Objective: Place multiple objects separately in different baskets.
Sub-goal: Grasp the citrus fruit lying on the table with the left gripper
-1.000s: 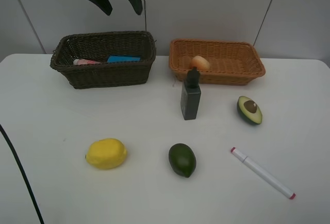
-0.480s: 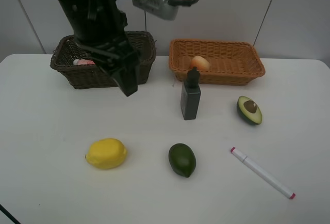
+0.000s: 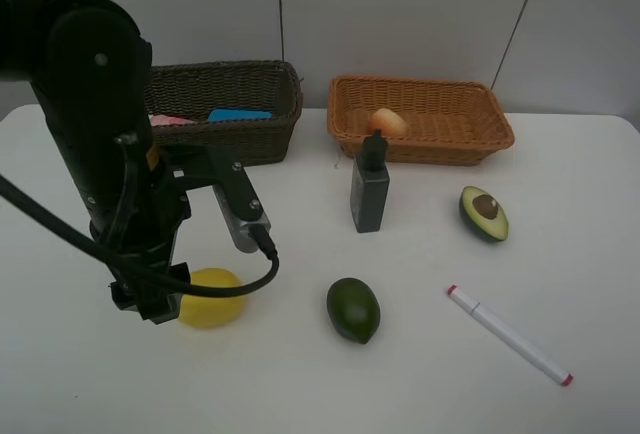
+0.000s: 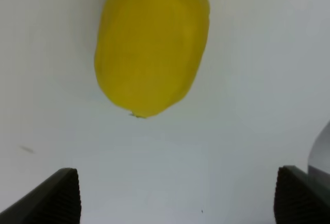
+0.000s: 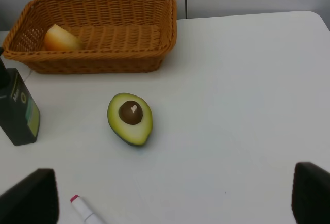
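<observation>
The yellow lemon lies at the table's front left, and my left arm stands right over it. In the left wrist view the lemon sits just ahead of my open left gripper, untouched. The dark brown basket holds a pink bottle and a flat blue item. A peach rests in the light tan basket. On the table are a dark grey bottle, a halved avocado, a whole avocado and a white marker. My right gripper is open, held high and well back from the halved avocado.
Both baskets stand side by side at the table's back. The left arm's black cable loops down across the left side. The grey bottle stands upright just in front of the tan basket.
My left arm has come down and forward from above the dark basket to the front left, and now stands over the lemon. Nothing else has moved.
</observation>
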